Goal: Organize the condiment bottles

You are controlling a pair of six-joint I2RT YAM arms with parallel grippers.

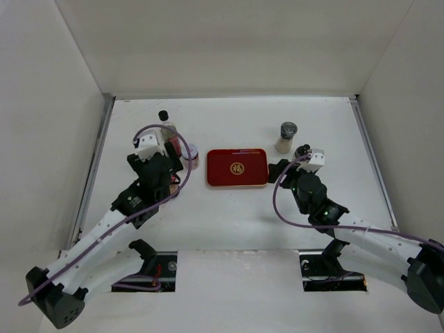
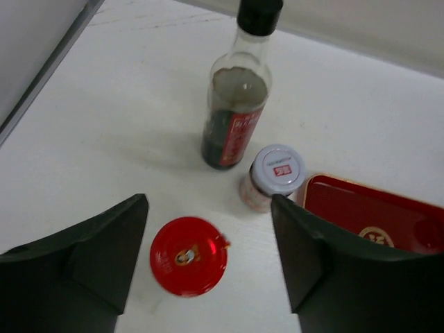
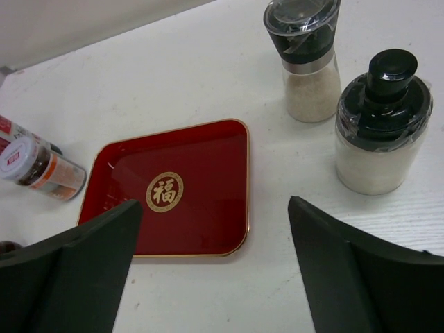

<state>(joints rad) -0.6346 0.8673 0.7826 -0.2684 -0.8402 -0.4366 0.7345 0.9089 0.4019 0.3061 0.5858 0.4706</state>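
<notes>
The tall clear black-capped bottle [image 1: 166,126] with dark contents stands at the back left and also shows in the left wrist view [image 2: 234,111]. The pale-lidded jar [image 2: 276,170] stands beside it, close to the red tray's [image 2: 378,211] left edge. The red-lidded jar [image 2: 189,255] sits on the table well below my left gripper's [image 2: 210,229] open fingers. The grey-lidded shaker [image 3: 309,62] and the short black-capped bottle [image 3: 381,132] stand to the right of the tray [image 3: 180,187]. My right gripper [image 3: 211,208] is open and empty, near the tray's right edge.
The flat red tray [image 1: 237,167] with a gold emblem lies mid-table and holds nothing. White walls enclose the table on three sides. A metal rail [image 1: 97,159] runs along the left edge. The pale-lidded jar [image 1: 189,154] stands a short way left of the tray.
</notes>
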